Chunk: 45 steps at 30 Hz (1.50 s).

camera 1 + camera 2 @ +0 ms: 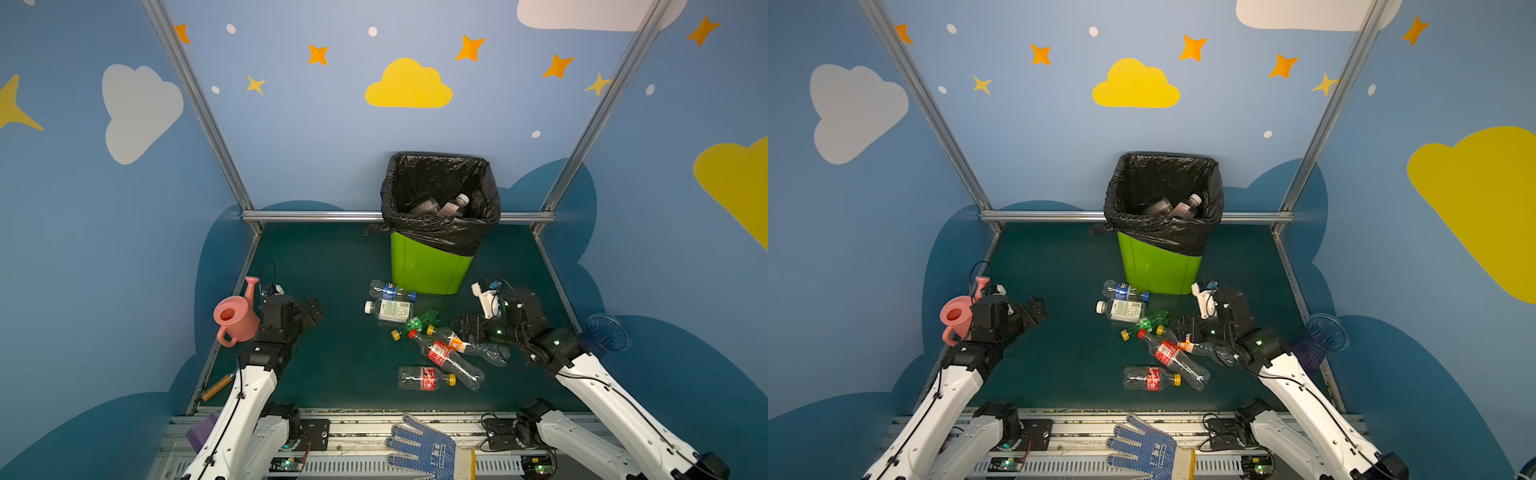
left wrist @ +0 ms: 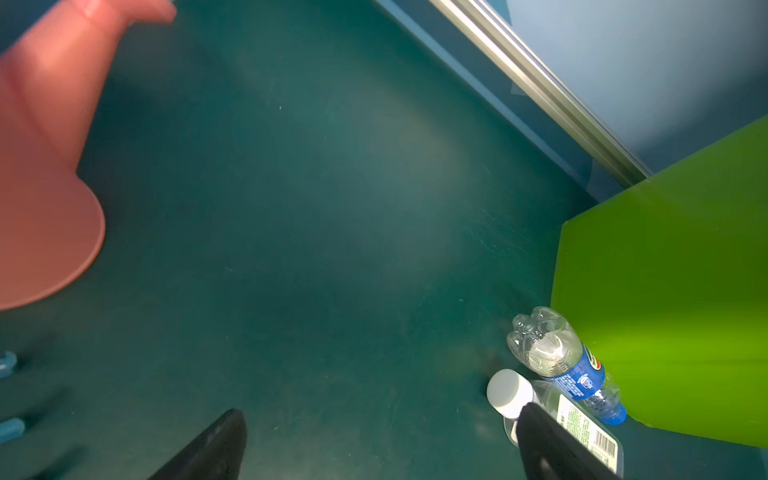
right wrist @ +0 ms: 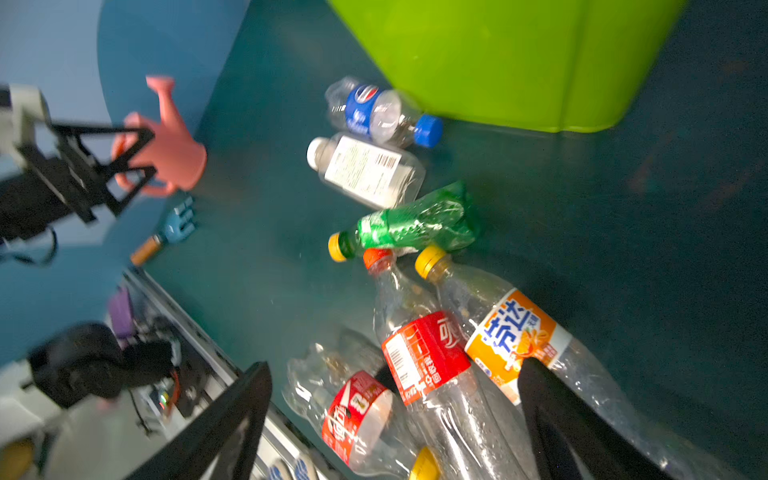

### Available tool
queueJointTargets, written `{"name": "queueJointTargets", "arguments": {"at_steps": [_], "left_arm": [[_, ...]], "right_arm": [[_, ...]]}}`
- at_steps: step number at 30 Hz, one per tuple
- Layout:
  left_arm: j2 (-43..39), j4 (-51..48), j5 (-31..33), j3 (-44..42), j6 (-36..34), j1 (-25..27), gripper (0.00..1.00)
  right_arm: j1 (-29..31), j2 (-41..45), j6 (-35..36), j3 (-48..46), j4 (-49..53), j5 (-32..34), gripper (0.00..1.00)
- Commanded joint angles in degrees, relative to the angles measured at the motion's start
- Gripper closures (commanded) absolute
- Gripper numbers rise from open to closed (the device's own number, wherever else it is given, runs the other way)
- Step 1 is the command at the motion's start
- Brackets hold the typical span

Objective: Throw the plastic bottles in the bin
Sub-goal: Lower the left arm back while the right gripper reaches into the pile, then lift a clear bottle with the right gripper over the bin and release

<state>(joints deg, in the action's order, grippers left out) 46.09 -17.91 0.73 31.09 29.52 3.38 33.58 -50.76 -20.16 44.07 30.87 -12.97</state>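
The lime-green bin (image 1: 428, 266) with a black bag stands at the back, with bottles (image 1: 453, 205) inside it. Several plastic bottles lie in front of it: a blue-label one (image 1: 390, 291), a white-label one (image 1: 390, 309), a green one (image 1: 415, 323), an orange-label one (image 3: 515, 332), a long red-label one (image 3: 424, 353) and a yellow-capped red-label one (image 1: 424, 378). My right gripper (image 3: 395, 368) is open low over the pile, its fingers straddling the two red-label bottles; one finger covers part of the orange-label bottle. My left gripper (image 2: 382, 411) hangs open over bare mat.
A pink watering can (image 1: 235, 318) stands right beside my left arm. A clear blue vase (image 1: 609, 332) lies at the right edge behind my right arm. A wooden-handled tool (image 1: 216, 388) lies front left and a blue glove (image 1: 419, 449) on the front rail.
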Motion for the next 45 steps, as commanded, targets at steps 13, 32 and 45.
{"name": "queueJointTargets", "arguments": {"at_steps": [13, 32, 45], "left_arm": [[0.17, 1.32, -0.91, -0.42, 3.97, -0.29, 0.00], [-0.38, -0.04, -0.73, -0.24, 3.50, -0.30, 0.00], [-0.82, 0.65, -0.20, -1.73, 3.68, -0.30, 0.00]], "right_arm": [[28.28, -19.34, 20.92, 7.03, 7.09, 12.57, 0.12], [37.39, -40.47, 29.45, 16.97, 14.14, 17.10, 0.15], [38.47, -50.22, 33.30, 22.52, 22.61, 17.79, 0.17]]}}
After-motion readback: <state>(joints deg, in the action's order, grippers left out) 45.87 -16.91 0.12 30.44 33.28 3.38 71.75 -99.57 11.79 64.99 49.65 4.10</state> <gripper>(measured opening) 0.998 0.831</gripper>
